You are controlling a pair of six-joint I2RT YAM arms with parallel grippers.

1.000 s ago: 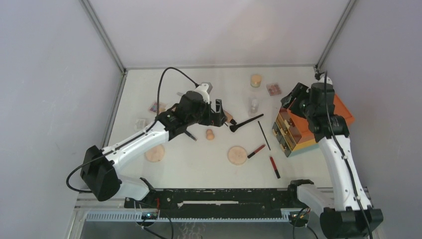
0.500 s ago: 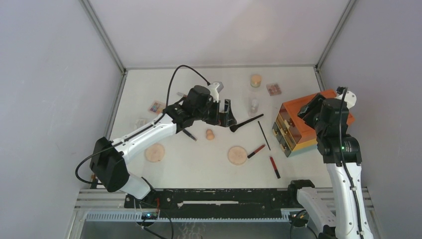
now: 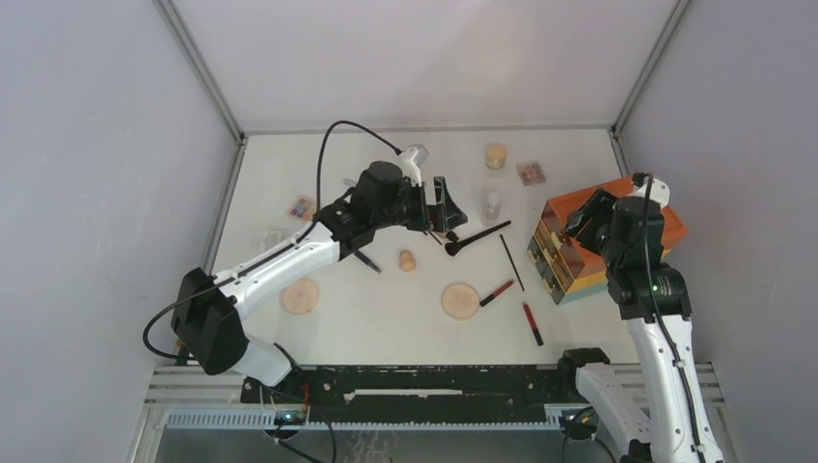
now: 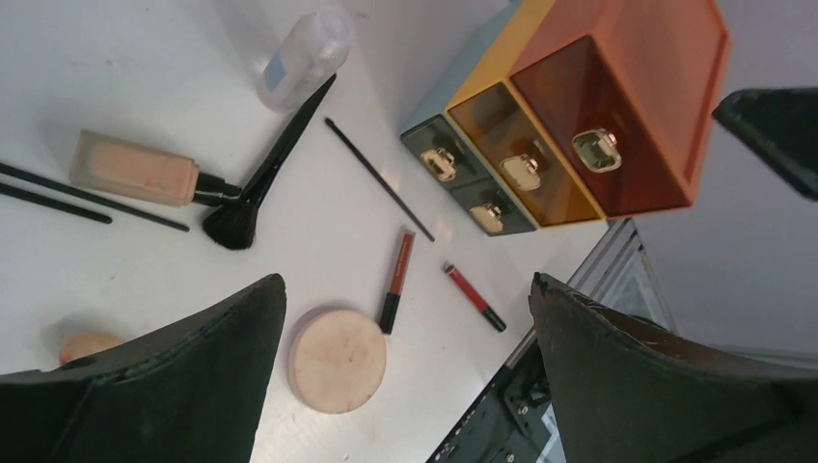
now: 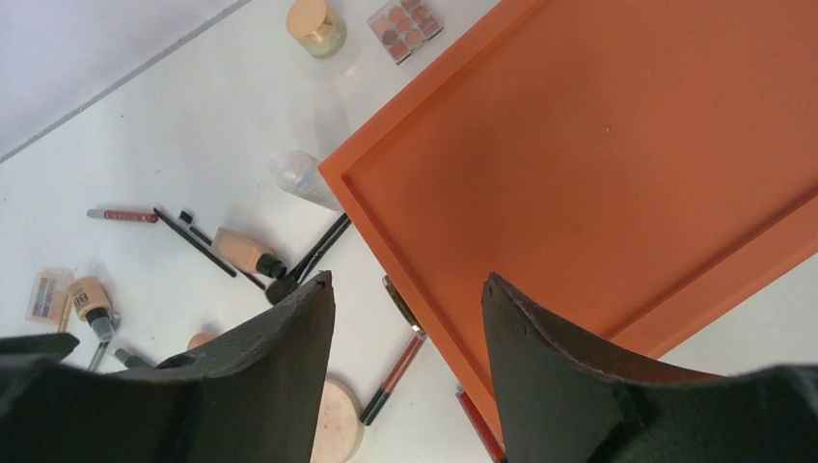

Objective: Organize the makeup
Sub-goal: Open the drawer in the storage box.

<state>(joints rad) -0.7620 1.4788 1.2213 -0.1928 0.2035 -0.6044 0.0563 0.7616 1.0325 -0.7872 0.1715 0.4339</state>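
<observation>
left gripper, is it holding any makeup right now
No, the left gripper stands wide open, with nothing between its jaws.

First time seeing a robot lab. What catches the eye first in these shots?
The orange-topped drawer box at the right edge of the table stands out, with the right gripper open above it. Mid-table lie a black brush, a tan disc and red pencils, near the open left gripper.
</observation>
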